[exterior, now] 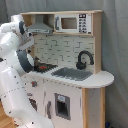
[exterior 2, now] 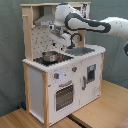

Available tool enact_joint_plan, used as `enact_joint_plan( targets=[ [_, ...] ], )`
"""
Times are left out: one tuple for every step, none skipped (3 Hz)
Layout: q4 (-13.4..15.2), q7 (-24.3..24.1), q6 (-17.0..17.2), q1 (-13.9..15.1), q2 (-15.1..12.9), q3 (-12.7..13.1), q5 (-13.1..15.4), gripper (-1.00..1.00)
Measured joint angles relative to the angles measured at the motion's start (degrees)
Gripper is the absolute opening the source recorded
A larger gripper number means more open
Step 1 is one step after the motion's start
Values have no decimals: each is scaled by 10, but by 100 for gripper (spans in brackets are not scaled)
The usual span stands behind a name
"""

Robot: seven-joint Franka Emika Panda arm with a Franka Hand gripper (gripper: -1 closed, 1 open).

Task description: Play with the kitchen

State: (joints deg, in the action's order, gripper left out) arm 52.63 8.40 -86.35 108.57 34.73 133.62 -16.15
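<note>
Second exterior view: the hand (exterior 2: pixel 63 40) hovers over the kitchen (exterior 2: pixel 65 75), pot (exterior 2: pixel 50 56) just below-left; finger spread — can't tell.

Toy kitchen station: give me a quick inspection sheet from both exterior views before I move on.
Surface: the white worktop holds a grey sink with a black tap; the hob is at the other end.
Job's things: the toy kitchen stands upright, with a microwave on its top shelf, a grey hood, and the oven door shut.
Clutter: a metal pot sits on the hob; nothing else loose seen.
Pincer: the robot arm reaches over the hob area under the hood; its pincer's state cannot be told.
Cables: nothing seen.
Surroundings: grey curtain behind, wooden floor below.
</note>
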Motion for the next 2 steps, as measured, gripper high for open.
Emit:
enact_joint_plan(
  targets=[
    [1,2,6,-27,-4,0,52,100],
    [1,-1,26,-57,-10,0,98,100]
  ],
)
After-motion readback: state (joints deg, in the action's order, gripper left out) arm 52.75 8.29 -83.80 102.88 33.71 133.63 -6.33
